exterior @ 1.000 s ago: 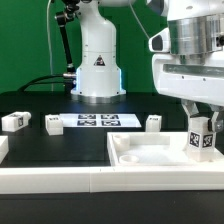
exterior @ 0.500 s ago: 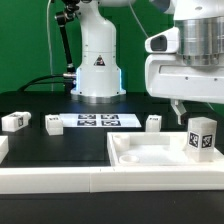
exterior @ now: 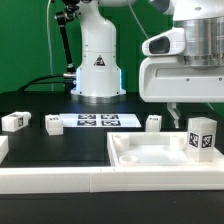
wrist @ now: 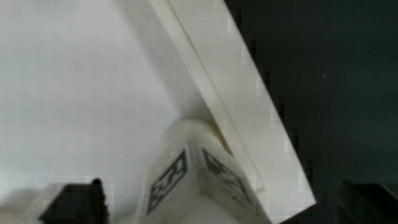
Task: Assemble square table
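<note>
The white square tabletop (exterior: 150,156) lies at the exterior view's right, rim up. One tagged white leg (exterior: 201,137) stands upright in its near right corner. My gripper (exterior: 197,110) hangs just above that leg, open and empty. In the wrist view the leg (wrist: 205,172) shows between my dark fingertips (wrist: 75,203), apart from both, beside the tabletop's rim (wrist: 217,80). Three more legs lie on the black table: two at the left (exterior: 14,121) (exterior: 52,124) and one near the middle (exterior: 154,122).
The marker board (exterior: 98,121) lies flat in front of the robot base (exterior: 97,70). A long white border wall (exterior: 55,181) runs along the front edge, with a short piece at the far left (exterior: 3,149).
My gripper has let go of the upright leg. The leg stays standing in the tabletop's corner.
</note>
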{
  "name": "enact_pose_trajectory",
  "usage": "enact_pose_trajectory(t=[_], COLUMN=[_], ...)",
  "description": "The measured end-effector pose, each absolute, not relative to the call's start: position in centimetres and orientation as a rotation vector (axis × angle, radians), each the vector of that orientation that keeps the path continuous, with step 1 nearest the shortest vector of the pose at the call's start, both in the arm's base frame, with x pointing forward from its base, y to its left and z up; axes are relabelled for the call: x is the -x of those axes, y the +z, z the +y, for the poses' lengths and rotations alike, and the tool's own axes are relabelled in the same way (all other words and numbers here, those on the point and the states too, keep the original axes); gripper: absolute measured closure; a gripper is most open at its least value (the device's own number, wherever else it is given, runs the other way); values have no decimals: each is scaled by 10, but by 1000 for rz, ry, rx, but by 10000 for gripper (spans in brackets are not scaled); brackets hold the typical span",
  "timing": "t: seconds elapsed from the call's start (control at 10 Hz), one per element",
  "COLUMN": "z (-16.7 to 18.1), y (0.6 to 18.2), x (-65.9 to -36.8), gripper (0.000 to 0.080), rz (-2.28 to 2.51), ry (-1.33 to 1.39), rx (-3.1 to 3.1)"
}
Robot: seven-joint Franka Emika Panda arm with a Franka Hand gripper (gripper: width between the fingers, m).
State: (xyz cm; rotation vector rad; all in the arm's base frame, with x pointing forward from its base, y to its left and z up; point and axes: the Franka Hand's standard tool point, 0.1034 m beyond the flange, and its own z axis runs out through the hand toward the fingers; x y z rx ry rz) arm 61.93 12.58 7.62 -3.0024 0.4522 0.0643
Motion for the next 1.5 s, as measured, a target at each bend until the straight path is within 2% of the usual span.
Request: enact_pose_trajectory(t=[0.8,0.9,1.0,1.1,1.2,1.3,1.5], z=[122,122,122,122,120,118,117], y=[77,77,77,77,77,77,77], x=[-621,-621,-621,-621,-622,-622,-622], gripper=[151,184,184,369,369,503,504], rz=[-527,-580,-577,-577,-576,-547,-517], ry=[11,8,9,9,7,8,9], rx=[3005,2995,2996,2996,2998,3004,3010])
